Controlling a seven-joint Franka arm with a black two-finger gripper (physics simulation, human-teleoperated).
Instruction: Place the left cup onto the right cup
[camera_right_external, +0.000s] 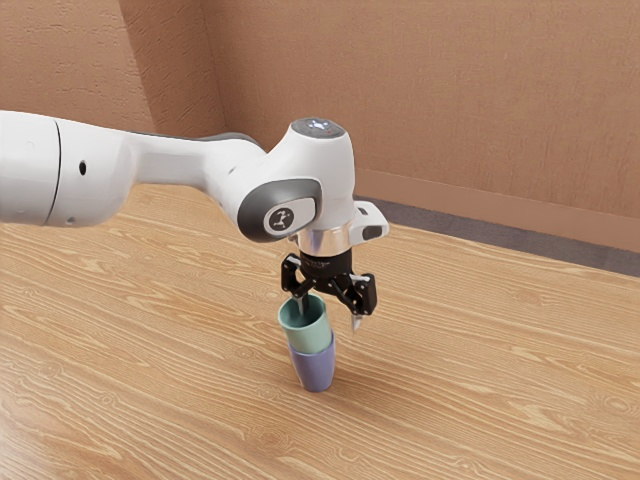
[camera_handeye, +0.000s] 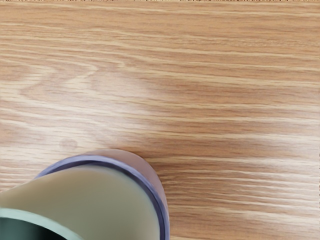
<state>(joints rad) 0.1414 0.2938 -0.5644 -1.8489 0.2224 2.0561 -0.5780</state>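
Note:
A pale green cup (camera_right_external: 303, 322) sits nested in a purple cup (camera_right_external: 315, 372) that stands upright on the wooden table (camera_right_external: 480, 380). My gripper (camera_right_external: 328, 313) hangs straight down over them and is open. One finger dips at the green cup's mouth, while the other fingertip (camera_right_external: 357, 322) stands apart in the air on the side toward the exterior view's right. In the wrist view the green cup (camera_handeye: 85, 200) lies just under my hand, with the purple cup's rim (camera_handeye: 150, 185) ringing it.
Bare wood-grain tabletop (camera_handeye: 200, 75) stretches all around the stacked cups. A brown wall (camera_right_external: 480, 90) with a dark floor strip runs behind the table's far edge.

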